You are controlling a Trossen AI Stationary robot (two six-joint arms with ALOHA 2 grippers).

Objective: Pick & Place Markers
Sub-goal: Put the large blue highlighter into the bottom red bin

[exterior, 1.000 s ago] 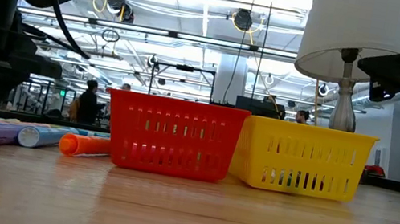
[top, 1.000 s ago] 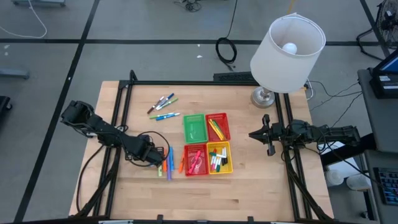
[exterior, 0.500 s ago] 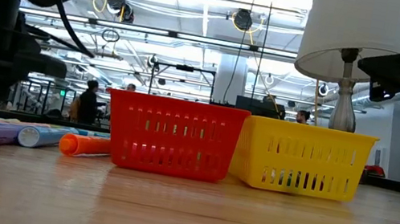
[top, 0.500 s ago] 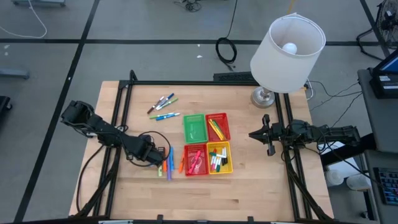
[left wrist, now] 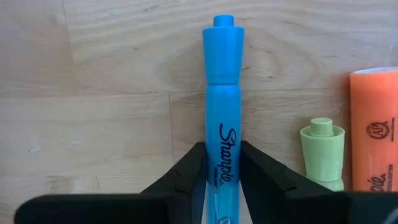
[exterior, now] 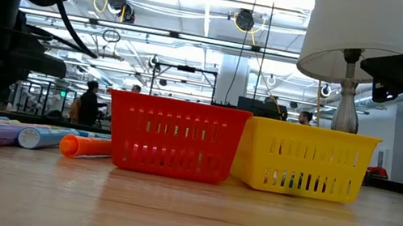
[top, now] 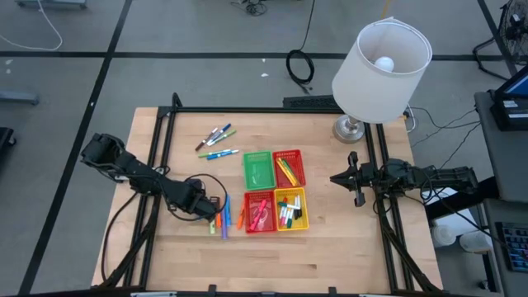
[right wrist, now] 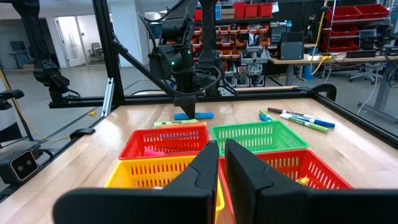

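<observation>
Pinching the blue plastic Sharpie marker (left wrist: 222,112) mid-barrel, the left gripper (left wrist: 222,163) fingers — narrowed onto it, bench-flat — should lift straight up, sparing the green neighbour (left wrist: 322,153).

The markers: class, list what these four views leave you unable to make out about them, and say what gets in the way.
- Left wrist view: the lower end of the blue marker is cut off by the picture's bottom edge.
- Left wrist view: the orange marker is cut off by the picture's edge.
- Low view: the contents of the red basket and yellow basket are screened by their walls.
- High view: the basket markers are too small to count.
</observation>
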